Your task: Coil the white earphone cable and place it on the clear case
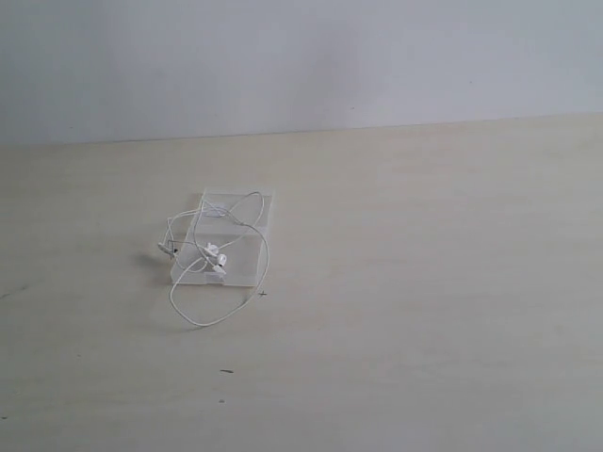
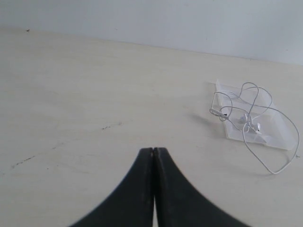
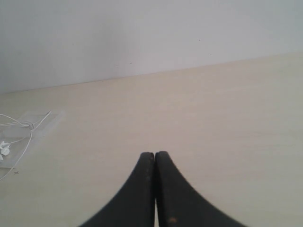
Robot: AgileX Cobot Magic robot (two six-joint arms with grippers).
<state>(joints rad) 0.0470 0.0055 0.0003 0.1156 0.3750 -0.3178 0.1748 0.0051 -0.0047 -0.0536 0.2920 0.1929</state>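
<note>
Exterior view: the white earphone cable (image 1: 215, 252) lies in a loose tangle on the clear case (image 1: 236, 273), and one loop spills off the case onto the surface (image 1: 424, 330). No arm shows here. I think a pull on this thin wire may drag the light case or tighten the tangle

Left wrist view: the left hand (image 2: 153, 150) is pressed closed and empty, well apart from the case (image 2: 279, 137)

Right wrist view: the right hand (image 3: 154, 153) is also closed and empty, well apart from the case (image 3: 45, 124); a wide opening may miss the wire

Bright, even light; washed-out, soft shadows, slightly hazy.
</note>
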